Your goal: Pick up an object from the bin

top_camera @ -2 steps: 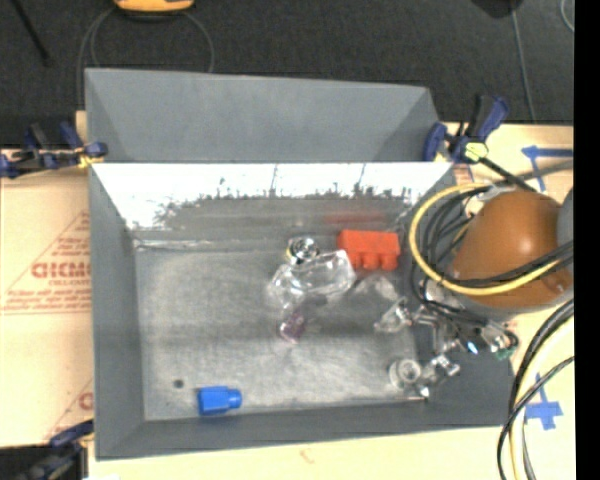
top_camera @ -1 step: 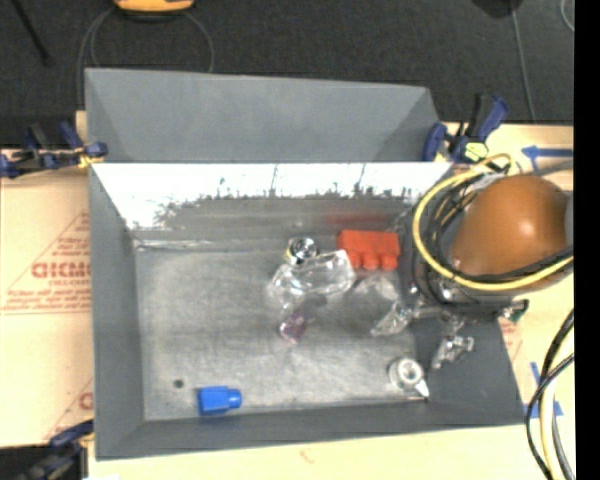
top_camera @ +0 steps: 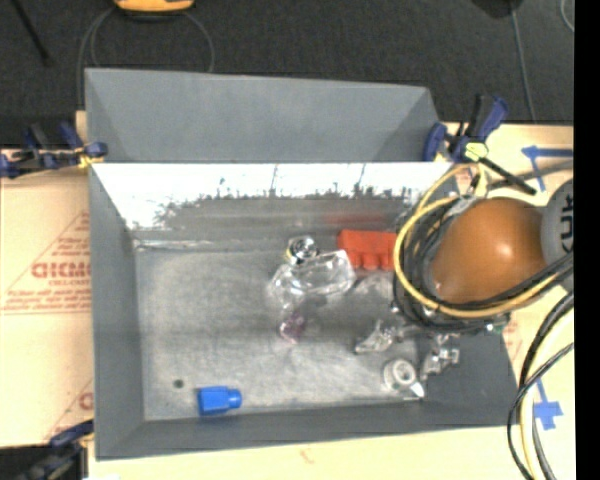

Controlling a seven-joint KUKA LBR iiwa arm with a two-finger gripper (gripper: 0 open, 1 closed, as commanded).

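Silvery ring-shaped piece (top_camera: 400,373), small and pale, lies on the floor of the bin (top_camera: 115,298) near its front right corner, just beside the front wall. The gripper (top_camera: 410,353) hangs low directly over that spot, under the arm's orange cover (top_camera: 485,250), with the piece at its tip or touching it. Whether the gripper is released or clenched cannot be told, and nothing can be seen to be held by it.

The likeliest trouble is a miss. The piece is small, flat-looking and probably slippery, so a squeeze slightly off centre could flick it sideways into the corner or under the wall's foot. It also sits so near the front wall and the right side that the gripper could scrape metal on the way down. The yellow and black cables (top_camera: 412,258) looped around the cover pass close to the right rim and might catch there on a lift.

Other things are out of the way. A clear plastic bottle (top_camera: 310,276) and a red block (top_camera: 368,249) lie further back toward the middle. A blue cap (top_camera: 218,400) sits well apart in the front left corner
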